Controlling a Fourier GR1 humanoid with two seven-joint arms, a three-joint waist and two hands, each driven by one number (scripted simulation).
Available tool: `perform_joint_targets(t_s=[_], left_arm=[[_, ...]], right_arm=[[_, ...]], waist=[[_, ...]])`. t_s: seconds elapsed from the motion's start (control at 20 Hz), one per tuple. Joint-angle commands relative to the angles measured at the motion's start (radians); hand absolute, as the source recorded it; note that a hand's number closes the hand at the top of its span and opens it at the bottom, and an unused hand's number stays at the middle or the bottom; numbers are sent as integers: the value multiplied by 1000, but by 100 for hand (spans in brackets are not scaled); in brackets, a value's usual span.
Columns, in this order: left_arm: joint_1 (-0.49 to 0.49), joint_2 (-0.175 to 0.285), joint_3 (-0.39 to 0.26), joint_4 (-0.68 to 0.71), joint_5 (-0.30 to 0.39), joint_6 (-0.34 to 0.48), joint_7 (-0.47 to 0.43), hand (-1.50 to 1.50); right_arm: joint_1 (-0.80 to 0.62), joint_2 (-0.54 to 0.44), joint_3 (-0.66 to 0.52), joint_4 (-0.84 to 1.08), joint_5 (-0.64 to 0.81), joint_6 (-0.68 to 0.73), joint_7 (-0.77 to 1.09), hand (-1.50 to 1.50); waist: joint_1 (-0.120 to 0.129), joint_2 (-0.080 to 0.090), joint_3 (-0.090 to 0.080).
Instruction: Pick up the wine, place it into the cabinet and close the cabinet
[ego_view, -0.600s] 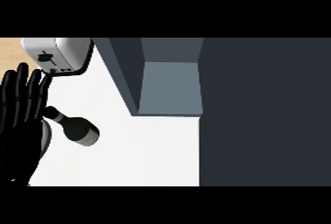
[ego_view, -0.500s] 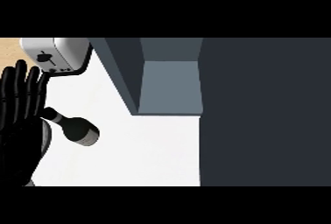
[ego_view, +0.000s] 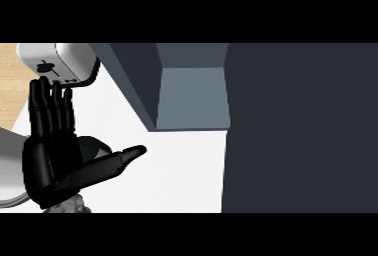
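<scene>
Hand (ego_view: 52, 160), the left one, black, low at the left side of the view. Fingers (ego_view: 52, 107) straight and side by side, pointing up the view. Thumb stuck out to the right, well away from the fingers. Wide open, curled round nothing.

Hides most of the wine (ego_view: 98, 146), sitting on the white table (ego_view: 177, 175) right behind the palm. Only a small dark grey bit peeking out just above the thumb. Cannot tell if the palm touches it.

Just past the fingertips, silver toaster (ego_view: 57, 60) with a black lever on its side.

To the right of the hand and apart from it, cabinet (ego_view: 192, 95), open, with a grey inside. Farther right again, big dark panel (ego_view: 295, 125) from top to bottom of the view.

Beside the hand at the left edge, bit of a white, rounded object (ego_view: 9, 165).
</scene>
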Motion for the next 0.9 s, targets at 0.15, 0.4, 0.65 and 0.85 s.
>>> perform_joint_targets(t_s=[0.15, 0.4, 0.65, 0.85], left_arm=[[-184, -6, -165, 111, -50, 285, 104, -150], [-225, -6, -244, 32, -198, 346, 290, -150], [-297, -6, -222, 20, -252, 377, 387, -150], [-258, -6, -281, 22, -273, 453, 372, -150]], right_arm=[[-20, -16, 36, -155, -49, -2, 194, -150], [9, 11, 101, -225, 19, -29, 258, -150], [-36, -24, 10, -250, -68, -1, 318, -150], [-84, 15, 61, -280, 4, -65, 381, -150]], waist=[[9, 2, 2], [15, 1, 2], [15, 1, 2], [15, 1, 2]])
